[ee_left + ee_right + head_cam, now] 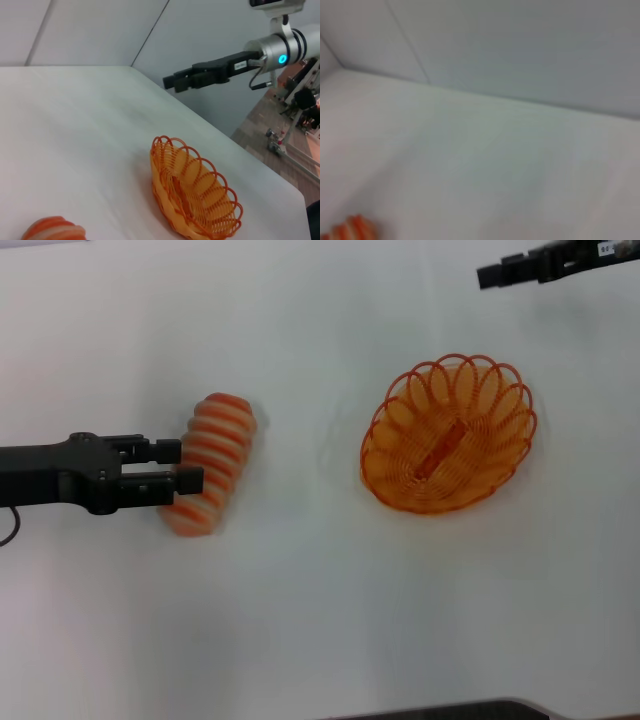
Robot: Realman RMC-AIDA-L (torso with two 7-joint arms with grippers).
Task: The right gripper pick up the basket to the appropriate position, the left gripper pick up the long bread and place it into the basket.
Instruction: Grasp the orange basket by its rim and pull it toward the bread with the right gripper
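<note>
The long bread (213,462), orange and cream striped, lies on the white table (300,620) at the left. My left gripper (190,465) is open and reaches in from the left, its fingertips (168,450) at the bread's near-left edge and lower half. The left wrist view shows only the bread's end (52,230). The orange wire basket (448,433) stands empty on the table at the right and also shows in the left wrist view (192,192). My right gripper (487,276) hangs clear of the basket at the far right; it also shows in the left wrist view (170,82).
The table's right edge (240,150) runs past the basket, with floor and equipment (295,100) beyond it. Bare table lies between the bread and the basket. The right wrist view shows table, wall and a bit of the bread (350,229).
</note>
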